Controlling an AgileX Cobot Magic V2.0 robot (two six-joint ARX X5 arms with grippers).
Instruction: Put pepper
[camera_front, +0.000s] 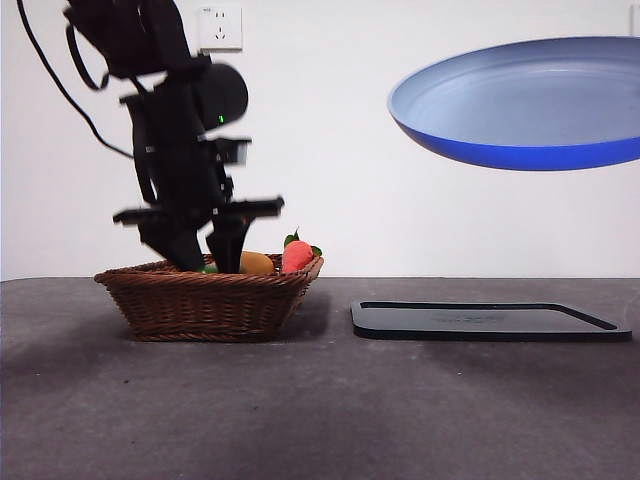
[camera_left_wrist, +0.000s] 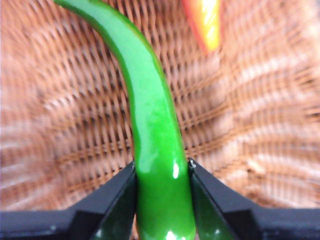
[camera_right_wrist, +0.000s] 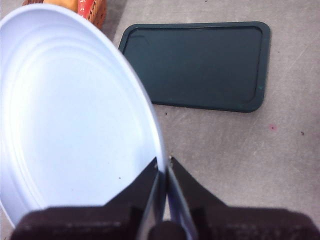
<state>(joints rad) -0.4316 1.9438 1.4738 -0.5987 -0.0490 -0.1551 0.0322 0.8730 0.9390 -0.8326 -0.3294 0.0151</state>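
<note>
The pepper (camera_left_wrist: 152, 130) is long, glossy and green, and it lies in the wicker basket (camera_front: 205, 300). My left gripper (camera_left_wrist: 162, 197) reaches down into that basket and is shut on the pepper's thick end, one jaw on each side. In the front view only a sliver of the pepper (camera_front: 209, 268) peeks over the rim beside the left gripper (camera_front: 205, 255). My right gripper (camera_right_wrist: 162, 172) is shut on the rim of a blue plate (camera_right_wrist: 70, 115), which hangs tilted in the air, the blue plate (camera_front: 525, 105) high above the tray at the right.
A black flat tray (camera_front: 490, 321) lies on the grey table right of the basket. An orange-yellow rounded item (camera_front: 256, 263) and a red item with green leaves (camera_front: 297, 256) also sit in the basket. A wall socket (camera_front: 220, 27) is on the white wall behind.
</note>
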